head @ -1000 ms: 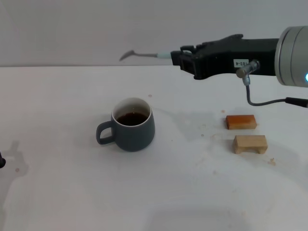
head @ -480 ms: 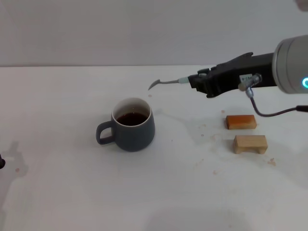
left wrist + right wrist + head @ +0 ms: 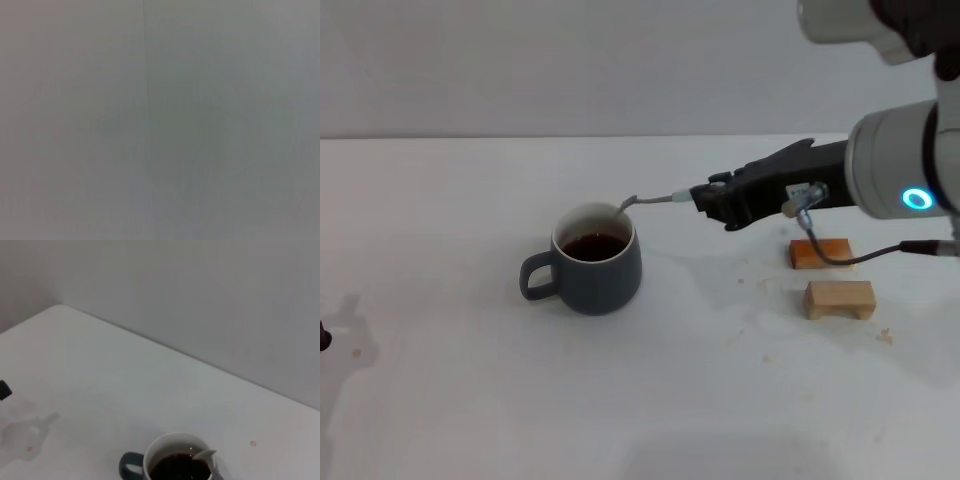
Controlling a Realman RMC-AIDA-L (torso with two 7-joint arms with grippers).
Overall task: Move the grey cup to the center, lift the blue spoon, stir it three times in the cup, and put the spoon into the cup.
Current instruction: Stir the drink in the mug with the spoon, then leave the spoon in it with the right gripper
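Note:
The grey cup (image 3: 590, 262) stands on the white table left of centre, handle to the left, dark liquid inside; the right wrist view shows the cup (image 3: 175, 461) from above. My right gripper (image 3: 698, 197) reaches in from the right, shut on the handle of the blue spoon (image 3: 650, 200). The spoon's metal bowl hangs just over the cup's far right rim, above the liquid, and the spoon (image 3: 207, 460) shows there in the right wrist view too. My left gripper is a dark sliver (image 3: 324, 338) at the table's left edge.
Two small wooden blocks lie to the right of the cup: an orange-brown one (image 3: 820, 253) and a pale one (image 3: 840, 299) nearer me. A grey wall rises behind the table. The left wrist view shows only plain grey.
My right arm has swung the spoon down and toward me, from high behind the cup to just over its far right rim. The cup has not moved.

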